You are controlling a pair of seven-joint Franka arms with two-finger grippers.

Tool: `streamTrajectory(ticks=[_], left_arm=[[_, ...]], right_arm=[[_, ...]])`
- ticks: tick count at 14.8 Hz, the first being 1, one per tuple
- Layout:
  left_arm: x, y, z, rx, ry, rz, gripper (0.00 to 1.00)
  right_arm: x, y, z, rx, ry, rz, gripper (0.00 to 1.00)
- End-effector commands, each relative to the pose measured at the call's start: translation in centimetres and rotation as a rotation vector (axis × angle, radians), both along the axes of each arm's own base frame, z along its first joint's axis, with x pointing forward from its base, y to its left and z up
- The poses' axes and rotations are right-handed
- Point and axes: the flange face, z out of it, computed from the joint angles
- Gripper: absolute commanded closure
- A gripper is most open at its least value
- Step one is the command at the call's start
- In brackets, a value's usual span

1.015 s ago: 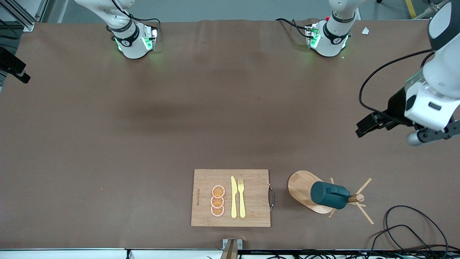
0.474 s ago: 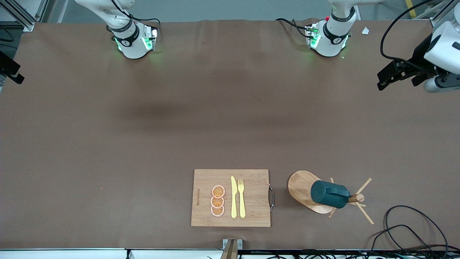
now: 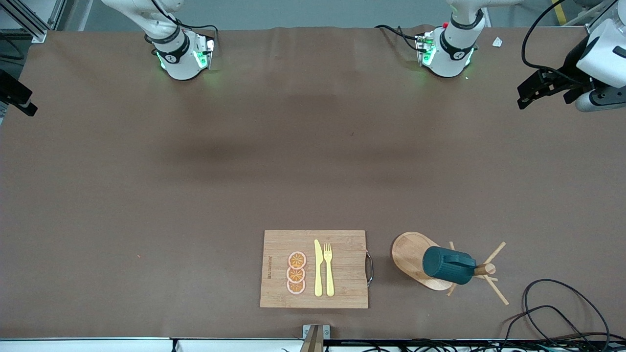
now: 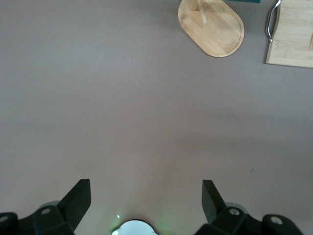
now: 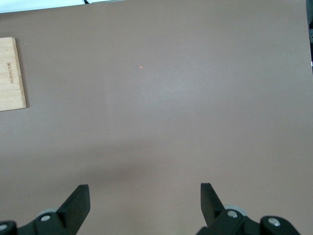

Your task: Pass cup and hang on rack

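The cup (image 3: 448, 265) hangs on the rack (image 3: 430, 261), its dark teal body lying sideways against the central post with its base turned toward the right arm's end of the bench (image 3: 195, 195). The rack stands near the front camera's edge, toward the left arm's end; its oval wooden base (image 4: 212, 28) rests flat on the brown cover, and thin pegs stick out around the cup.

Just beside the rack, toward the right arm's end, lies a cutting board (image 3: 314, 269) with a metal handle (image 3: 369, 267) facing the rack. On the board are 3 orange slices (image 3: 296, 273) in a row, a yellow knife (image 3: 318, 268) and a yellow fork (image 3: 328, 269) side by side.

The left gripper (image 4: 146, 200) is up in the air over the bench's left-arm end, well apart from the rack, its fingers spread wide and holding nothing. The right gripper (image 5: 145, 200) is over bare bench at the right arm's end, fingers likewise apart and empty; only a corner of the board shows in its wrist view.

A black cable (image 3: 562, 303) loops on the bench near the rack, at the front camera's edge.
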Motion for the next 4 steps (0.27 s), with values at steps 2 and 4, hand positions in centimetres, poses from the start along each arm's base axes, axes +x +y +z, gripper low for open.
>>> streamTrajectory(ticks=[2,4], left_arm=[[-0.48,0.87,0.50,-0.010,-0.017,-0.061,0.00],[-0.28,1.18,0.73,-0.006,-0.019,-0.096,0.00]], right_arm=[[0.31,0.85,-0.04,-0.015,0.003,0.018,0.00],[0.28,0.77,-0.07,-0.015,0.006,0.017,0.00]])
